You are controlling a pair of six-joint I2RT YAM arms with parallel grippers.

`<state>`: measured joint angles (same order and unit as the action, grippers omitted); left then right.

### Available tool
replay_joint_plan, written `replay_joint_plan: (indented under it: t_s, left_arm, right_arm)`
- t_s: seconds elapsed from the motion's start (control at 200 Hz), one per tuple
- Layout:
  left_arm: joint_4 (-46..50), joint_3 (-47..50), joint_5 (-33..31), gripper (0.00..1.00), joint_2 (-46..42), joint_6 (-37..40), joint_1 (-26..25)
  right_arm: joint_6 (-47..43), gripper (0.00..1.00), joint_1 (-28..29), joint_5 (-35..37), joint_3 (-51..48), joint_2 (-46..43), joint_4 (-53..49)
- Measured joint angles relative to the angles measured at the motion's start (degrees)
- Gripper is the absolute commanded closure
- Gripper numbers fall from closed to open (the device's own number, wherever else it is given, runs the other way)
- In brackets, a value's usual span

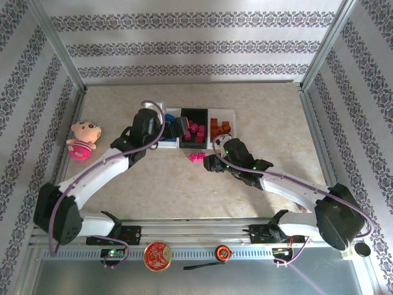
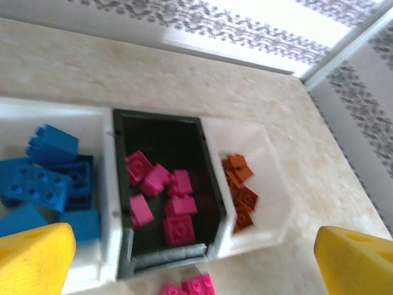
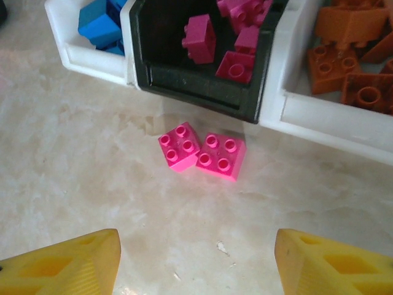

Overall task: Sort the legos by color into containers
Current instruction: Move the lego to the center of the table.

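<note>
We see our right gripper (image 3: 196, 264) partly open and empty above two pink bricks (image 3: 202, 152) lying on the table (image 3: 92, 184) just before the black tray (image 3: 202, 95), our left gripper (image 2: 195, 258) wide open and empty over that tray.

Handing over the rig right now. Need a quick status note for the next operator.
Left gripper: open, empty, above the trays.
Right gripper: open, empty, over two loose pink legos on the table, just in front of the black tray.
Done: blue legos in the left white tray, pink pile in the black tray, orange legos in the right white tray.
Left: the two loose pink legos go in the black tray.
</note>
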<state>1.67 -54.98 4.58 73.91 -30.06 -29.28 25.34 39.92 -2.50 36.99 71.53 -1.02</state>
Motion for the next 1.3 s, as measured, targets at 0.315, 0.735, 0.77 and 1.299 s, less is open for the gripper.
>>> replay_joint_plan:
  t_s: [0.315, 0.735, 0.77, 1.299]
  left_arm:
    - [-2.5, 20.7, -0.3, 0.0, -13.2, -3.0, -7.5]
    - [-3.9, 34.0, -1.6, 0.0, -24.0, -7.6, -8.2]
    - [-3.9, 34.0, -1.6, 0.0, -24.0, -7.7, -8.2]
    - [-5.4, 35.9, -1.6, 0.0, -23.9, -8.2, -8.2]
  right_arm:
    - [0.0, 0.33, 2.5, -0.2, 2.5, 7.1, 1.2]
    - [0.9, 0.4, 2.9, 4.2, 7.6, 18.5, 2.4]
    - [1.3, 0.41, 2.7, 4.5, 8.3, 19.9, 2.8]
    - [6.5, 0.52, -1.2, 4.4, 10.7, 27.9, 8.9]
